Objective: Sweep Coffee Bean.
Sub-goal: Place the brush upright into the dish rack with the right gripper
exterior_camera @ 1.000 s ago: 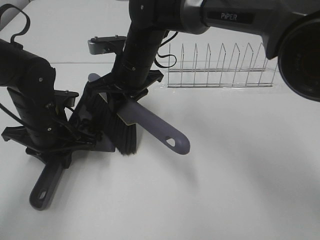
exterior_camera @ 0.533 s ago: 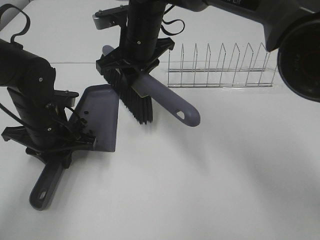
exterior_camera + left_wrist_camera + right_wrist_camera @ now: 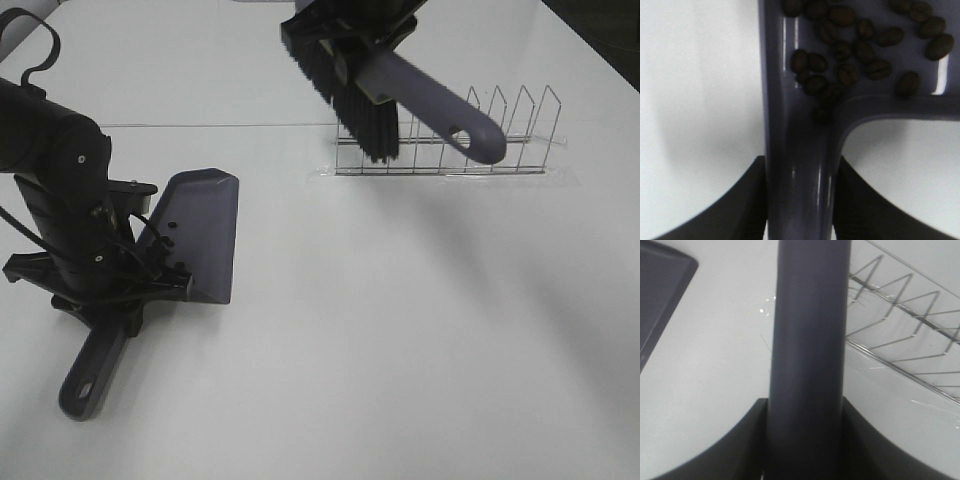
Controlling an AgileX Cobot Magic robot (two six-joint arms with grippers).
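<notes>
Several dark coffee beans (image 3: 855, 45) lie inside the purple-grey dustpan (image 3: 205, 230), gathered where the pan meets its handle (image 3: 800, 170). My left gripper (image 3: 118, 298) is shut on that handle, and the pan rests on the white table at the left. My right gripper (image 3: 806, 440) is shut on the brush handle (image 3: 807, 335). It holds the brush up in the air at the back, well right of the dustpan. The black bristles (image 3: 355, 100) point down and the handle end (image 3: 470, 130) slants right, in front of the wire rack.
A wire dish rack (image 3: 450, 150) stands at the back right of the table, also seen as the rack (image 3: 905, 315) in the right wrist view. The dustpan's handle end (image 3: 88, 378) points toward the front left. The table top (image 3: 400, 330) is white.
My right gripper has lifted the brush out of the dustpan and carried it up and to the right, over the rack. The left arm and dustpan have stayed still.
</notes>
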